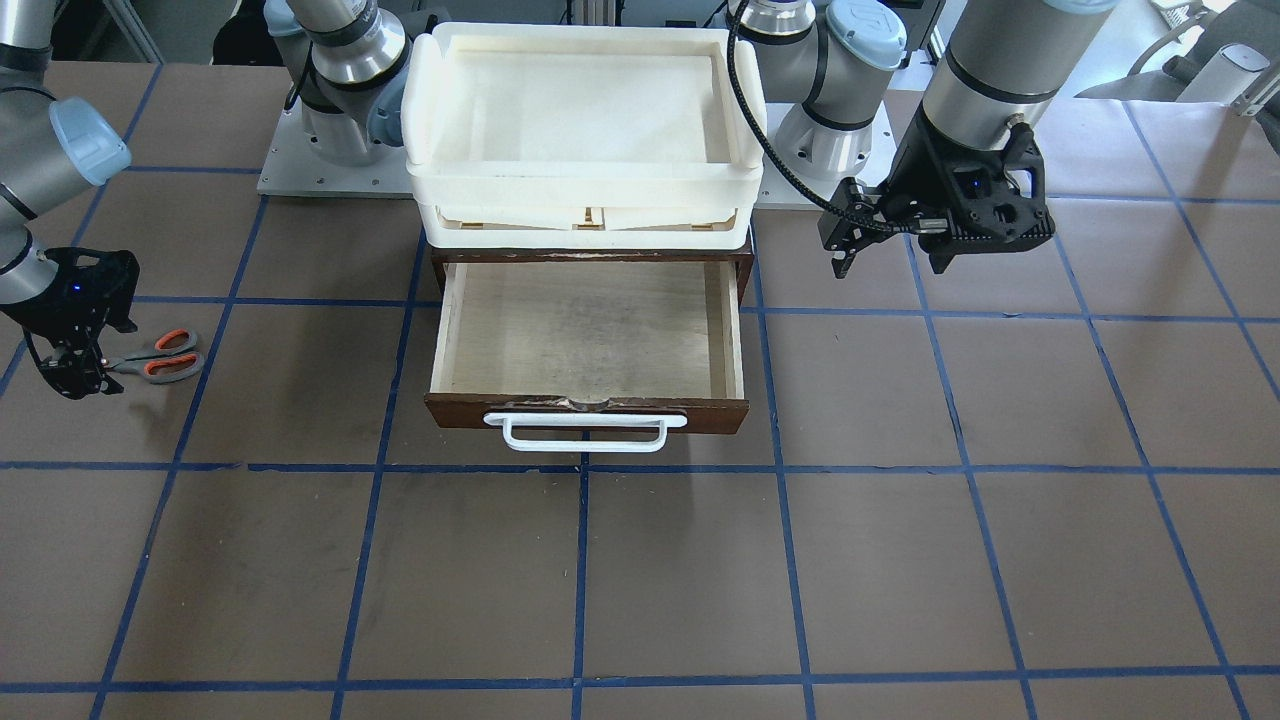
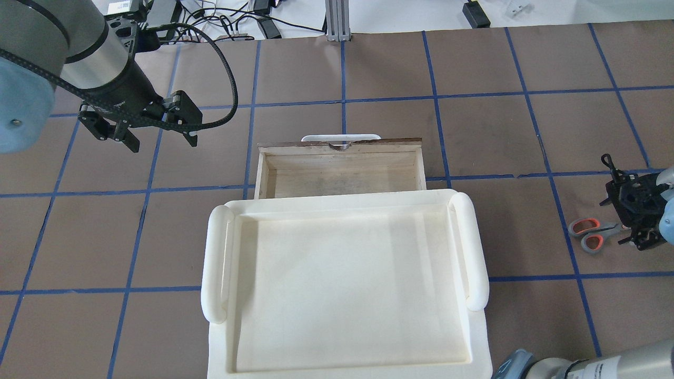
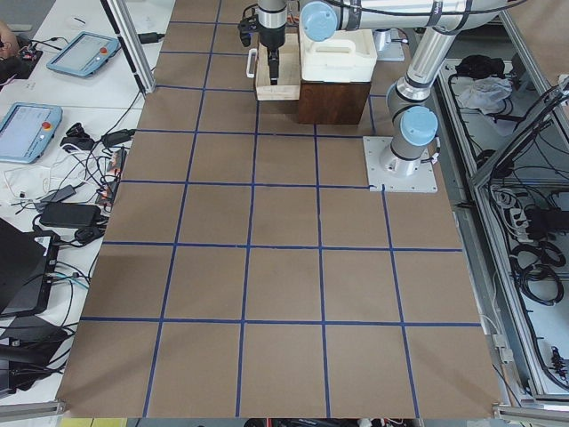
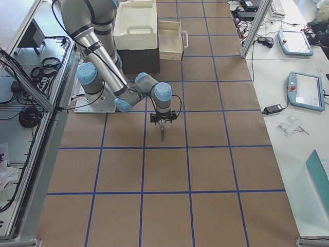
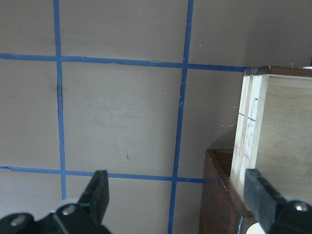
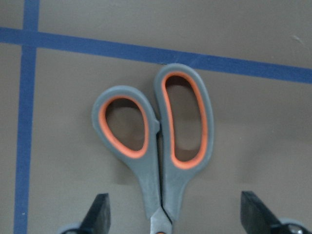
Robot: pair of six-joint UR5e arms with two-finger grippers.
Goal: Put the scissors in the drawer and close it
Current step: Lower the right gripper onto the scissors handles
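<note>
Scissors [image 6: 156, 146] flat on worktop [image 1: 900, 560], ungrasped | right fingers [image 6: 100, 214] spread astride them | left fingers [image 5: 97, 195] spread, empty, near drawer [image 1: 585, 412] | drawer out, empty | placing and closing both left

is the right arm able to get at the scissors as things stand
Probably yes: the right claw hangs open right above the scissors, a finger on each side of them, and nothing covers them.
</note>
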